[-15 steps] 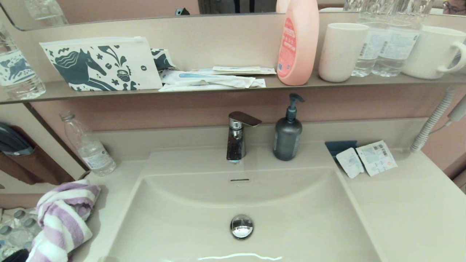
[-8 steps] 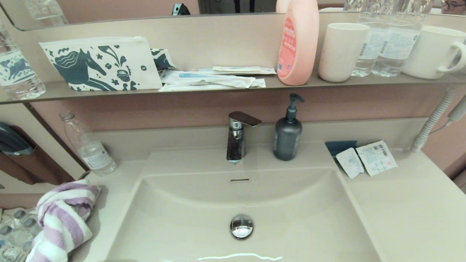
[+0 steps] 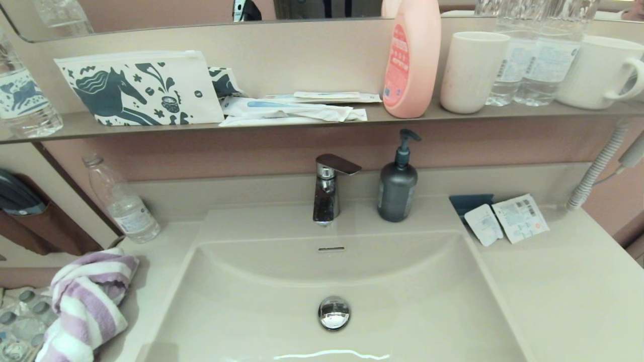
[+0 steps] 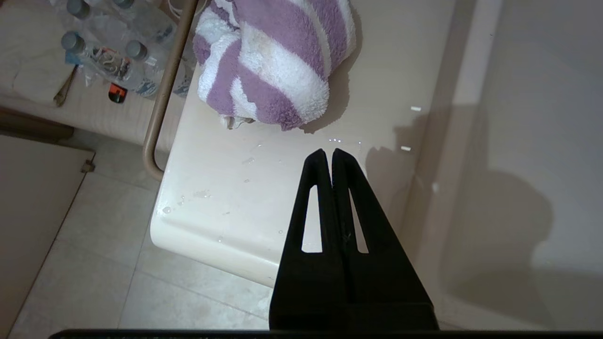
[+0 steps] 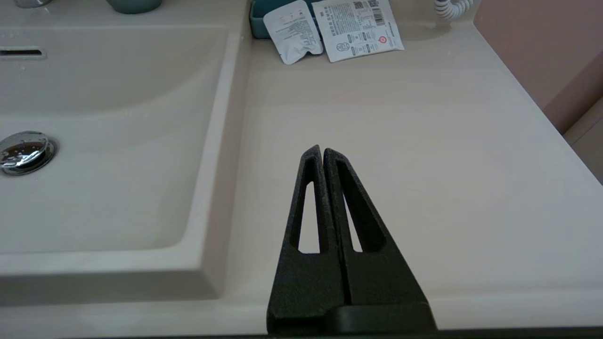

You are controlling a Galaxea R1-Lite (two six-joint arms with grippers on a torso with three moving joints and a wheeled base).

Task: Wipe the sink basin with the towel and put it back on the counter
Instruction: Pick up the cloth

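Left pincer (image 4: 328,151) closed, above counter (image 4: 264,188), near towel (image 4: 273,61)

We see the towel (image 3: 85,306) cut off at the bottom edge, and the mug (image 3: 601,70) shows its handle on the right

printed sachets (image 5: 332,28) and pink bottle (image 3: 411,58) labels are too small to read.

Towel (image 3: 85,301): lilac-and-white striped, bunched, lying on counter (image 3: 563,281) left of sink basin (image 3: 402,281); basin empty.
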